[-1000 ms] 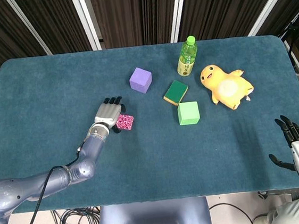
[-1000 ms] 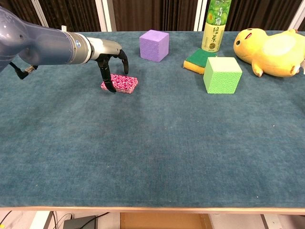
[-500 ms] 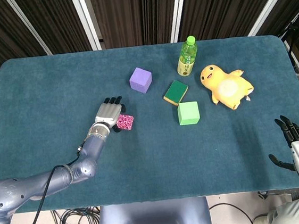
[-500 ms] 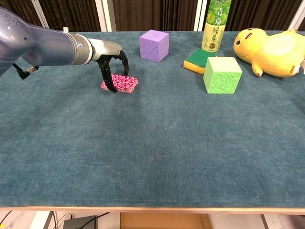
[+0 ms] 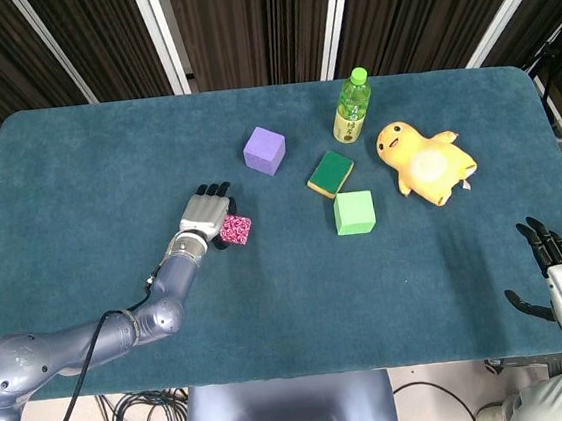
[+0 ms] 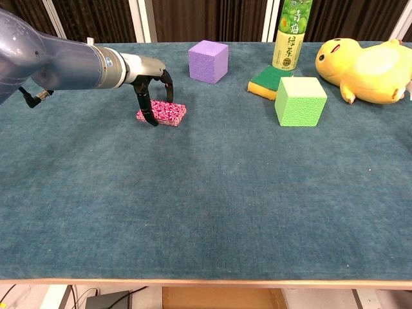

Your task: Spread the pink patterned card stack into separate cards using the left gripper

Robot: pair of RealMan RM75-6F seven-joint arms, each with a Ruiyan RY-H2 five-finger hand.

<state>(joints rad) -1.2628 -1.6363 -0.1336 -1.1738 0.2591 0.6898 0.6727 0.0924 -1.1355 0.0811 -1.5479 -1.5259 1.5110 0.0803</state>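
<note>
The green bottle (image 6: 291, 33) carries a label with Chinese characters. On the felt-covered desk (image 6: 206, 206), the left hand (image 6: 151, 90) arches over the speckled pink card stack (image 6: 164, 113), dark fingertips (image 6: 149, 119) touching its near-left edge; whether it grips is unclear. The right hand (image 5: 560, 277) is spread, empty.

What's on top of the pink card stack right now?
The left hand arches over the pink card stack, with fingertips down at its near-left edge. The right part of the top face shows bare; the part beneath the hand is hidden.

Two cubes: purple cube (image 5: 264, 150), green cube (image 5: 354, 212); one bottle (image 5: 351, 107).
</note>
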